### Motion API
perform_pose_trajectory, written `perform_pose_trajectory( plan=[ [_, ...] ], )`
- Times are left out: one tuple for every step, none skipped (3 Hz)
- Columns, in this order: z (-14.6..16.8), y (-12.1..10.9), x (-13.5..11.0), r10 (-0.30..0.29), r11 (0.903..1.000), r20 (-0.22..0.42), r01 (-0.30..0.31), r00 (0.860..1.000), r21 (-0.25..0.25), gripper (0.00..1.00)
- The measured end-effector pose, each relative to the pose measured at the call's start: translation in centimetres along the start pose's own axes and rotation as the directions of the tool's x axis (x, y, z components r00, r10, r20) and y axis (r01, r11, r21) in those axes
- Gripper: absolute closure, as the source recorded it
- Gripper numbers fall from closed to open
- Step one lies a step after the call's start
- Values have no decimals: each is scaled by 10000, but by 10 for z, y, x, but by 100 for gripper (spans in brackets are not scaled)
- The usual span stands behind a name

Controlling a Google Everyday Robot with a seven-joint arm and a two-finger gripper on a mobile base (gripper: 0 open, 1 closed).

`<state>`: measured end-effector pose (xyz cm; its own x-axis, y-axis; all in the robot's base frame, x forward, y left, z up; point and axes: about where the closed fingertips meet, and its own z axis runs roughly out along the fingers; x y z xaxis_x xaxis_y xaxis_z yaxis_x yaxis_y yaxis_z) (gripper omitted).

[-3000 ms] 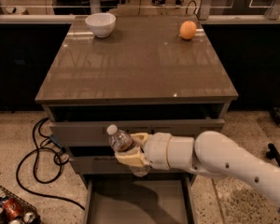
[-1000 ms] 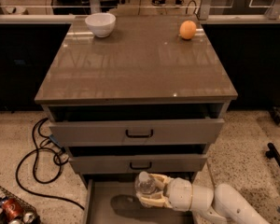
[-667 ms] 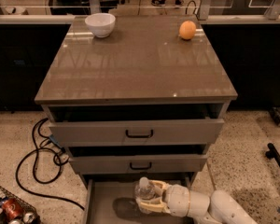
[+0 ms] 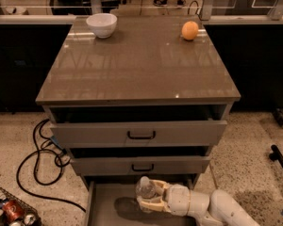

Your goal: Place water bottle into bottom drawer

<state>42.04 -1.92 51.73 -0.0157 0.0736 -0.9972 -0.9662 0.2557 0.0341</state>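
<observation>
The water bottle (image 4: 145, 188) is a small clear plastic bottle, held upright inside the open bottom drawer (image 4: 108, 211), just below the middle drawer's front. My gripper (image 4: 150, 197) is shut on the bottle's body, with the white arm reaching in from the lower right. The bottle's lower part is hidden by the fingers (image 4: 151, 205). A dark shadow lies on the grey drawer floor to the bottle's left.
The grey cabinet's top and middle drawers (image 4: 140, 134) are slightly pulled out, with black handles. A white bowl (image 4: 102, 24) and an orange (image 4: 190, 30) sit on the cabinet top. Black cables (image 4: 40, 159) and a basket with a red can (image 4: 12, 211) lie at the left on the floor.
The gripper has carried the bottle down from in front of the middle drawer into the bottom drawer, and over the last second it has eased slightly lower and forward.
</observation>
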Motion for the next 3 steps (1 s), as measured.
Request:
perform_pose_trajectory(
  plan=[
    [7,-27,34,-19,10000,29,18,10000,63,100],
    [14,-51,76,115,9999,33,-115,9999,-28,100],
    [20,-62,123,443,9984,-206,-449,9988,-340,100]
  ],
)
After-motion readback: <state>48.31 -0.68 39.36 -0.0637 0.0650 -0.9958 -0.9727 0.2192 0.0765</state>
